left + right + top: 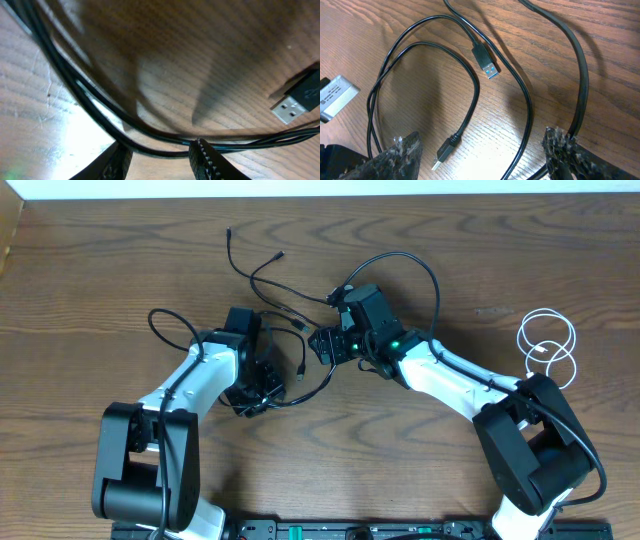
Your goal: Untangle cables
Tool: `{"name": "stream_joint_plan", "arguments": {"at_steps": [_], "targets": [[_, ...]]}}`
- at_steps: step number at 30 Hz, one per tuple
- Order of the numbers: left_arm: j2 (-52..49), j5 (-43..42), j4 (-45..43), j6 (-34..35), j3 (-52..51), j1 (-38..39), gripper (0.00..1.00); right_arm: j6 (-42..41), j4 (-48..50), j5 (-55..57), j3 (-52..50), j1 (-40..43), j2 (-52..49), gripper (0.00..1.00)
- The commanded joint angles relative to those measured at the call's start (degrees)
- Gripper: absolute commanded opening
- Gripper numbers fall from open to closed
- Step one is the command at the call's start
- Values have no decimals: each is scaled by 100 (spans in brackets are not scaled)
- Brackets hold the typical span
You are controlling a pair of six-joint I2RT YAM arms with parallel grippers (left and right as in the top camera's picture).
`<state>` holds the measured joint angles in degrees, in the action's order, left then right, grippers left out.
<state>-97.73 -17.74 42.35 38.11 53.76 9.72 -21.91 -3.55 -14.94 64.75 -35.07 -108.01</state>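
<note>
Several thin black cables lie tangled on the wooden table between the two arms. A white cable lies coiled apart at the right. My left gripper is open low over the table; in the left wrist view two black cable strands cross just past its fingertips, with a USB plug to the right. My right gripper is open wide; in the right wrist view a small plug and a black cable loop lie between its fingers. A blue-tipped USB plug lies farther off.
A thicker black cord runs beside the right finger. A silver metal part shows at the left edge of the right wrist view. The two arms are close together at the table's middle. A white wall edge borders the far side.
</note>
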Motion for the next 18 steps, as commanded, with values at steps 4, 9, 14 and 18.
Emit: {"name": "stream_joint_plan", "arguments": {"at_steps": [4, 9, 14, 18], "targets": [[-35, 39, -136, 76, -28, 35, 8, -35, -7, 46, -7, -66, -66, 68], [7, 17, -243, -249, 52, 17, 7, -37, 15, -42, -2, 48, 0, 68], [214, 17, -302, -551, 197, -111, 8, -240, 17, -306, -2, 291, 70, 70], [468, -11, -479, -551, 245, -291, 7, -380, -9, -363, -2, 387, 68, 71]]}}
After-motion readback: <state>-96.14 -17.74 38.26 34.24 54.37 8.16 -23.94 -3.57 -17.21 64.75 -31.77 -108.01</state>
